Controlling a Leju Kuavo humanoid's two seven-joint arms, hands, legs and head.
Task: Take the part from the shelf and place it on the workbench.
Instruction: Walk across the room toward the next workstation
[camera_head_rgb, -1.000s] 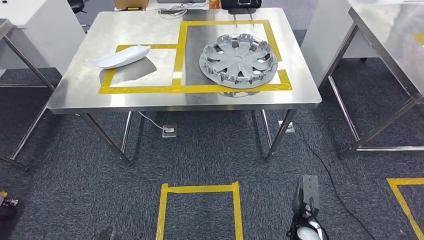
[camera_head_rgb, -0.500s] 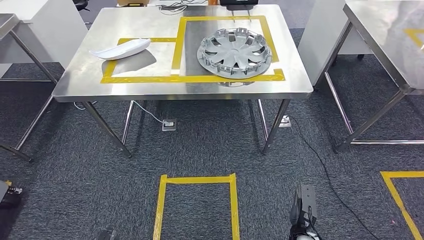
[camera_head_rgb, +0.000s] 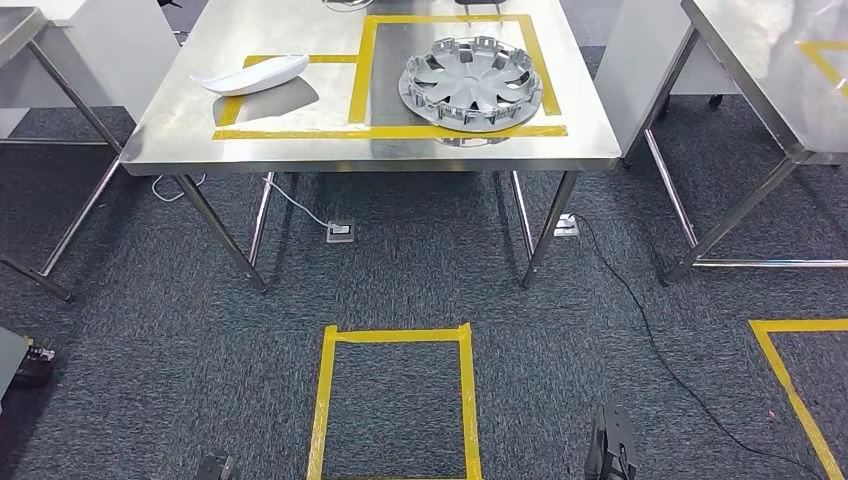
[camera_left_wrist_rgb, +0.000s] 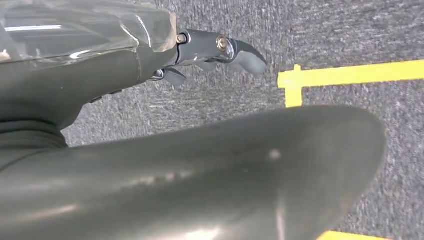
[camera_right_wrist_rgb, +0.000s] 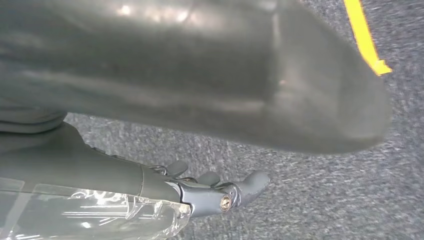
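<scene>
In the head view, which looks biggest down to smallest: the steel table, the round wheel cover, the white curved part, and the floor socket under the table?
1. Steel table
2. Wheel cover
3. White curved part, shorter and much slimmer than the cover
4. Floor socket

The socket lies lower, farther from the camera, yet the gap is wide enough to rank.

Dark grey speckled carpet (camera_head_rgb: 420, 265) covers the floor. A steel surface (camera_head_rgb: 300, 145) on slanted metal legs stands ahead, marked with yellow tape rectangles (camera_head_rgb: 365, 132). A second steel table (camera_head_rgb: 760, 60) stands just to the right, with a white cabinet (camera_head_rgb: 640, 60) between the two. Another white cabinet (camera_head_rgb: 110, 50) sits at the left. A yellow tape square (camera_head_rgb: 395, 335) marks the carpet in front, and another tape outline (camera_head_rgb: 790, 370) lies at far right. A black cable (camera_head_rgb: 650, 330) trails across the carpet, and a floor socket (camera_head_rgb: 341, 232) sits under the surface.
</scene>
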